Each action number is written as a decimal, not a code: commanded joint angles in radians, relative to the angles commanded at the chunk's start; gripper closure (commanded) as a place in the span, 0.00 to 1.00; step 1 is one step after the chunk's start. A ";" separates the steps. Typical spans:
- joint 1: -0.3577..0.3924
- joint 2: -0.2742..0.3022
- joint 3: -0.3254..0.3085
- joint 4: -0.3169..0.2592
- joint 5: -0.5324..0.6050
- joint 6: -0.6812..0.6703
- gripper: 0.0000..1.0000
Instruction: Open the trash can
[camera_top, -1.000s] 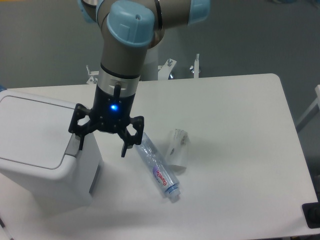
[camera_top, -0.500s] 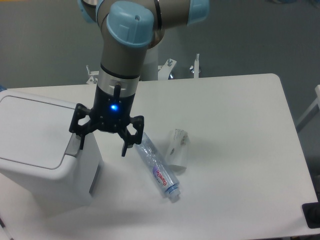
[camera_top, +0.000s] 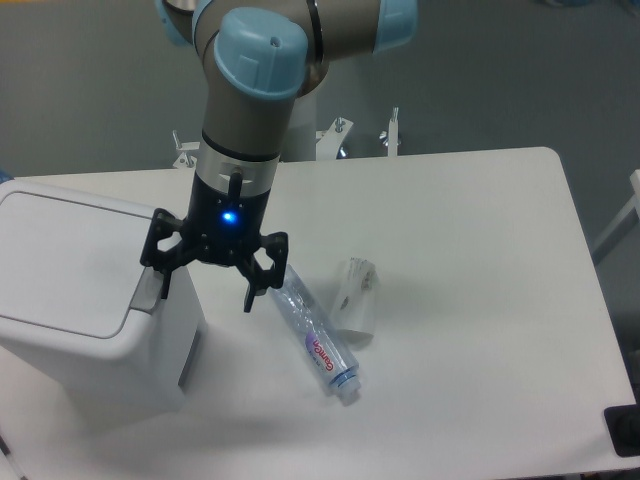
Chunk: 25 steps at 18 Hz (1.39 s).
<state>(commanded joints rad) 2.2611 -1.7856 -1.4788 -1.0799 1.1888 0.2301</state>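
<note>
At the near right edge a small black object (camera_top: 625, 432) is cut off by the frame and cannot be identified. On the near left of the smooth white table (camera_top: 480, 300) stands the large boxy white plastic trash can (camera_top: 75, 300), rounded at its corners; its near and left sides run out of view, its flat lid lies shut, and a grey push-button tab (camera_top: 148, 290) sits at the lid's right edge. Right of it, near the table's middle, a clear plastic water bottle (camera_top: 315, 338) lies on its side, ribbed along its body, with a label in red lettering too small to read and its cap end pointing toward the near right; its far end is tucked behind one gripper finger. Just beside the bottle on its right lies a crumpled clear plastic cup (camera_top: 355, 298), its shape hard to make out against the white surface. Above the can's right edge hangs the black two-finger gripper (camera_top: 204, 296), its fingers spread wide apart and holding nothing; the left fingertip is at the grey tab, though whether it touches cannot be told, while the right finger points down over the table between can and bottle. A blue light glows on the gripper's body. The grey arm with pale blue joint caps (camera_top: 255, 60) rises from it and is cut off at the top. Beyond the table's far edge, white metal brackets (camera_top: 390, 135) show partly behind the arm, over a grey floor.
</note>
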 joint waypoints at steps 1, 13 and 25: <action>0.000 0.000 0.005 -0.002 0.000 -0.003 0.00; -0.005 0.008 -0.012 0.000 0.000 -0.012 0.00; -0.005 0.005 -0.014 0.000 0.000 -0.012 0.00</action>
<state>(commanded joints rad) 2.2565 -1.7810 -1.4926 -1.0799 1.1888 0.2178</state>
